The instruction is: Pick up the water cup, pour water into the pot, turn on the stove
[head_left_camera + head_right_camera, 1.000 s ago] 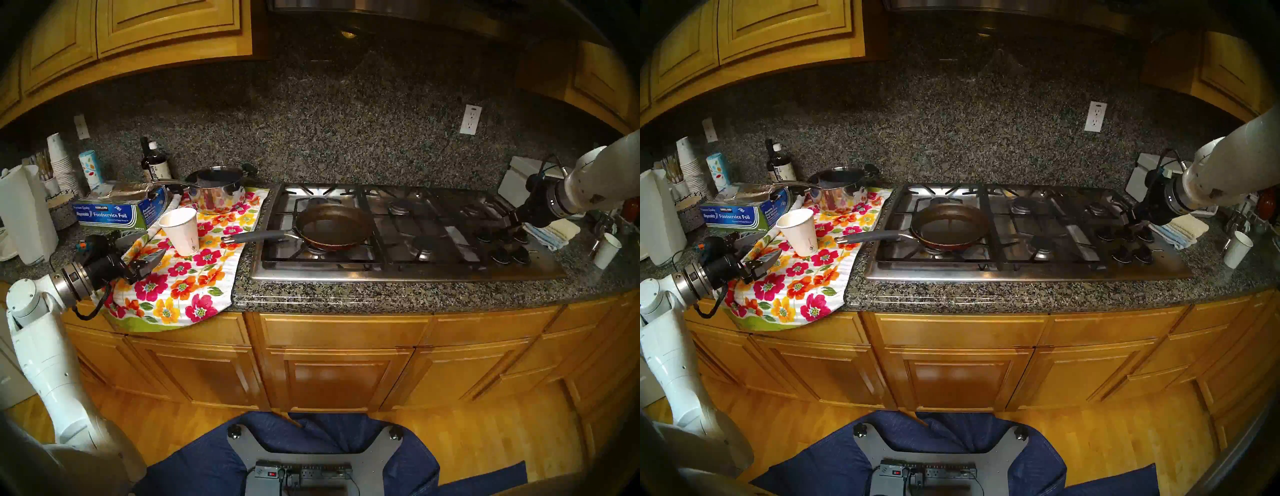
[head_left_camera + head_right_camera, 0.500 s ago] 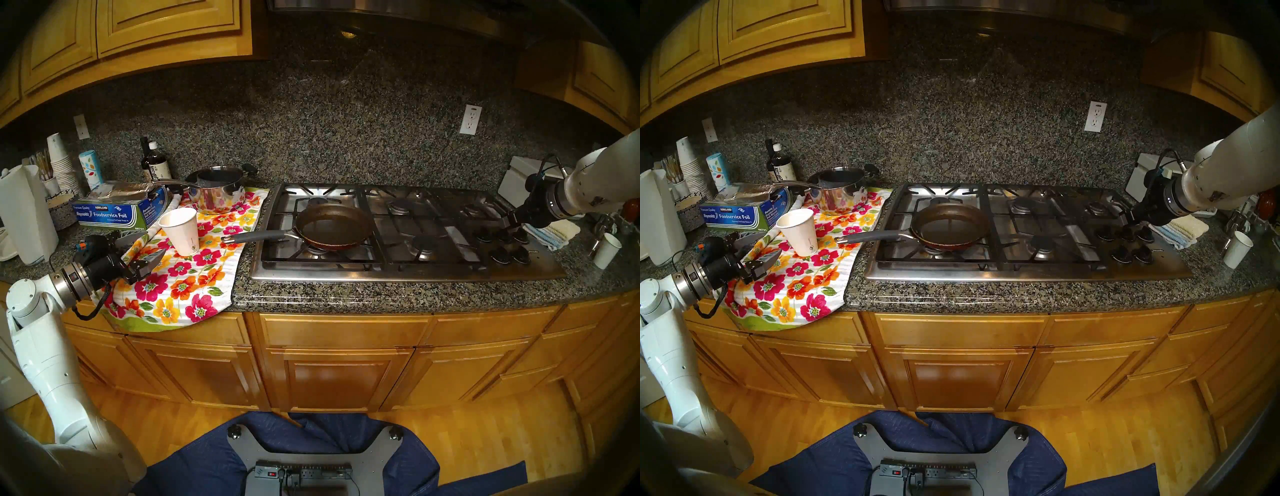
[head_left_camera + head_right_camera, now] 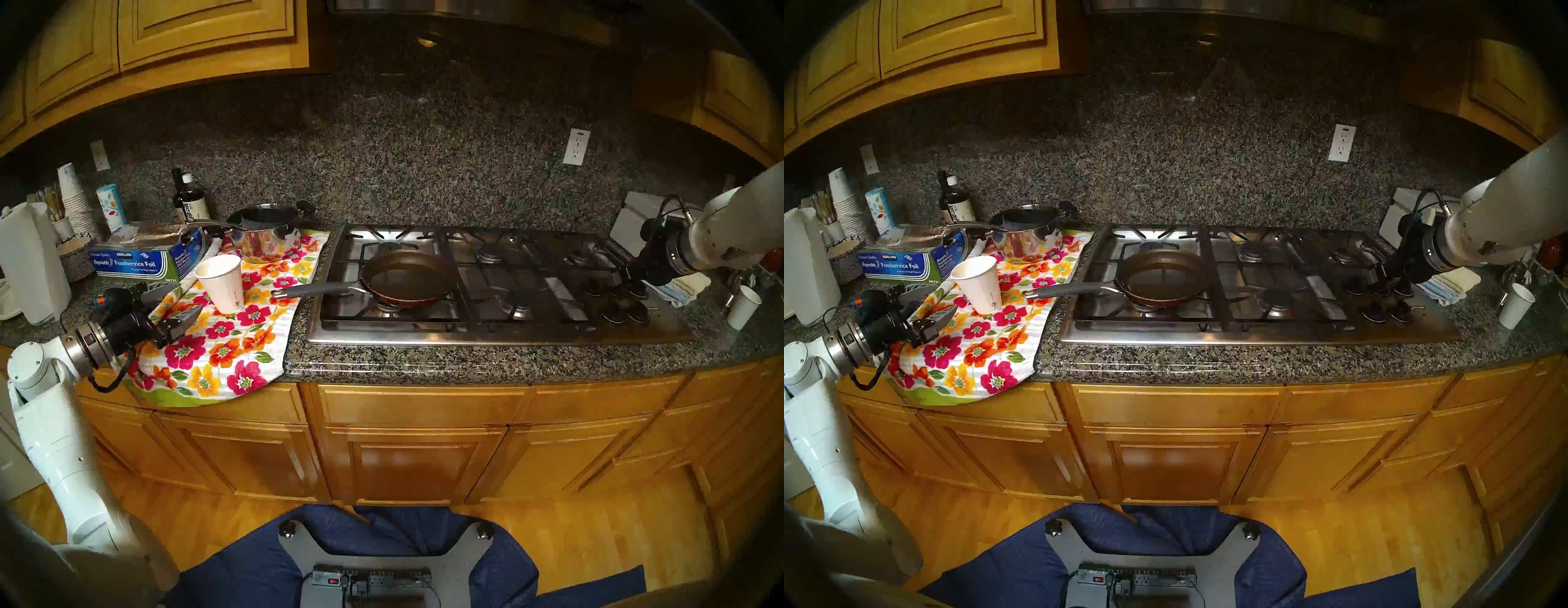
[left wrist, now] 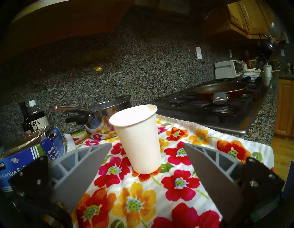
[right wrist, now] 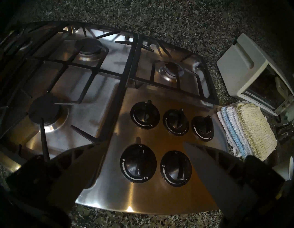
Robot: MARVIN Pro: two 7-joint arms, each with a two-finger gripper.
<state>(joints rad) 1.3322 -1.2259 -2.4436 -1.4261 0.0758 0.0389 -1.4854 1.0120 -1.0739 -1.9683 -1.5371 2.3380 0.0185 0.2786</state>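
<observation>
While both grippers hang spread and empty, the cup (image 4: 137, 140) stands upright on the floral towel (image 4: 179, 183).

Level above the towel, the left gripper (image 4: 147, 147) points at the cup, fingers (image 4: 82, 168) apart on either side and short of it. Right of the towel, the pan (image 3: 408, 277) rests on the stove (image 3: 500, 333), front-left burner, handle toward the cup. Tilted down, the right gripper (image 5: 144, 144) hovers over the knobs (image 5: 138, 164), touching none.
</observation>
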